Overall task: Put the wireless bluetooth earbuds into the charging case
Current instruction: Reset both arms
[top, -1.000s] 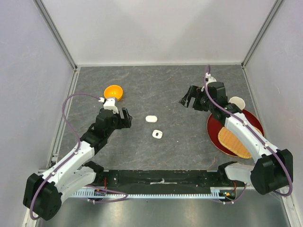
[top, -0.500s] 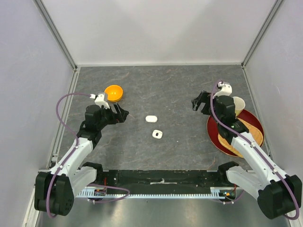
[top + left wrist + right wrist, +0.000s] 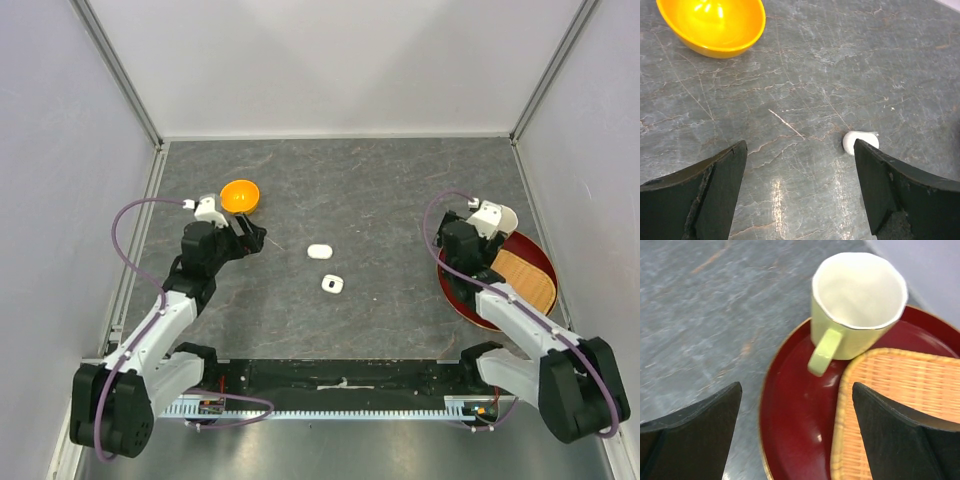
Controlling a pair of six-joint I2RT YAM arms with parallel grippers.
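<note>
Noting near case (image 3: 332, 284) and far case (image 3: 320, 250) central on bench (image 3: 380, 190); earbuds too small to see. Both spread, empty: left end effector (image 3: 800, 145), right end effector (image 3: 796, 387). I judge earbuds light, slick: pinch the stems.

Two small white cases lay near the middle of the grey marbled desk (image 3: 380, 190): a rounded case (image 3: 320, 250) and, just nearer the arm bases, a second case (image 3: 333, 284) with a dark mark on top. The left gripper (image 3: 252, 237) hung just beside an orange bowl (image 3: 240, 195), its jaws turned toward the cases but well apart from them. The right arm (image 3: 515, 318) bent over a red plate (image 3: 450, 285) carrying a woven mat (image 3: 525, 280). A pale cup (image 3: 507, 215) showed behind its wrist.
</note>
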